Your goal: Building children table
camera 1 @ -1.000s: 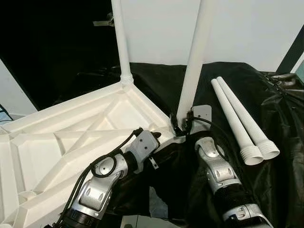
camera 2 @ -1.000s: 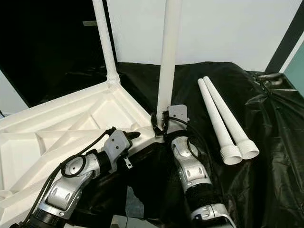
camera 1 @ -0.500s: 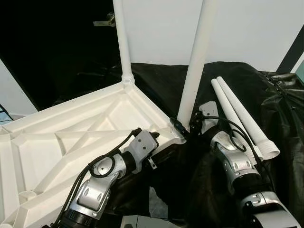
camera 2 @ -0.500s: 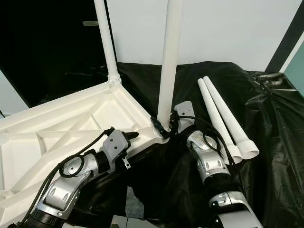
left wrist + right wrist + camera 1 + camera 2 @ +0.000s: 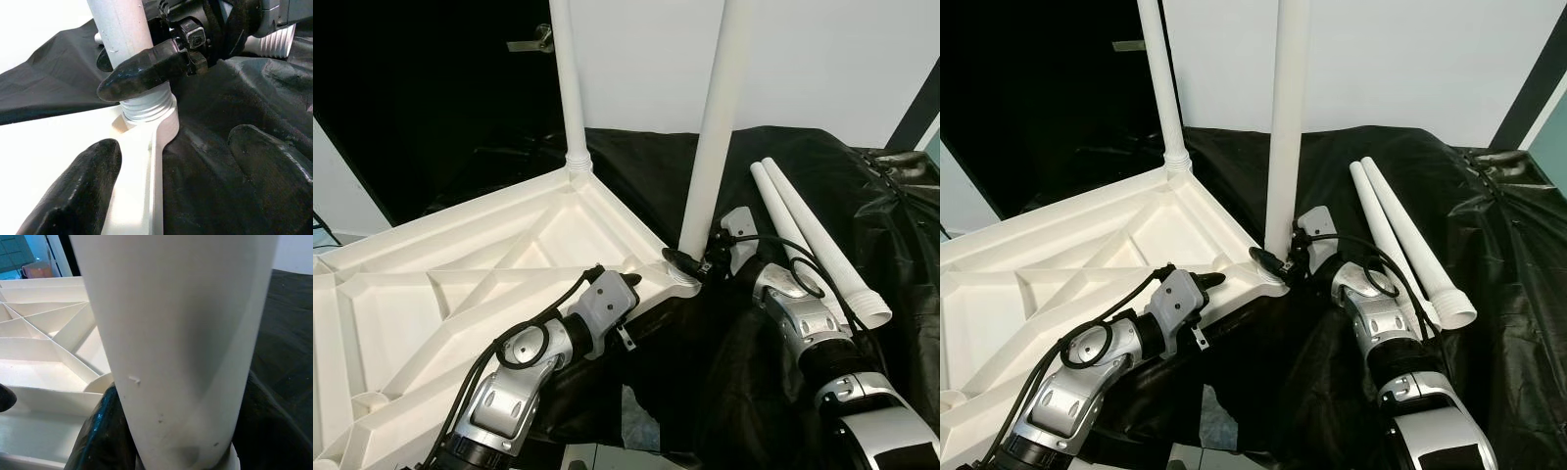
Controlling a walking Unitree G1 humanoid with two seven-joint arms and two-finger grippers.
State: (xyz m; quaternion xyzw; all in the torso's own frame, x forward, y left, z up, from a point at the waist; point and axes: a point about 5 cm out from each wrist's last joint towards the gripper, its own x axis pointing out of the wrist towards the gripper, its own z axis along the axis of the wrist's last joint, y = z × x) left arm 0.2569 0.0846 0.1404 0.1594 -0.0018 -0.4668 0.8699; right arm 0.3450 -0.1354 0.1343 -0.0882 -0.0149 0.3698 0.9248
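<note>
The right gripper (image 5: pixel 689 262) clamps the upright white plastic leg (image 5: pixel 709 157) at its threaded base. The left gripper (image 5: pixel 171 191), fingers spread and empty, straddles the upturned white ribbed tabletop (image 5: pixel 460 274) corner.

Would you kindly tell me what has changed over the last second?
The right pincer, gripping the near leg at its base, swung its wrist and forearm out rightward, toward the spare legs, seemingly turning the leg in its corner socket. The left pincer stayed at the tabletop edge; the far leg is unchanged.
</note>
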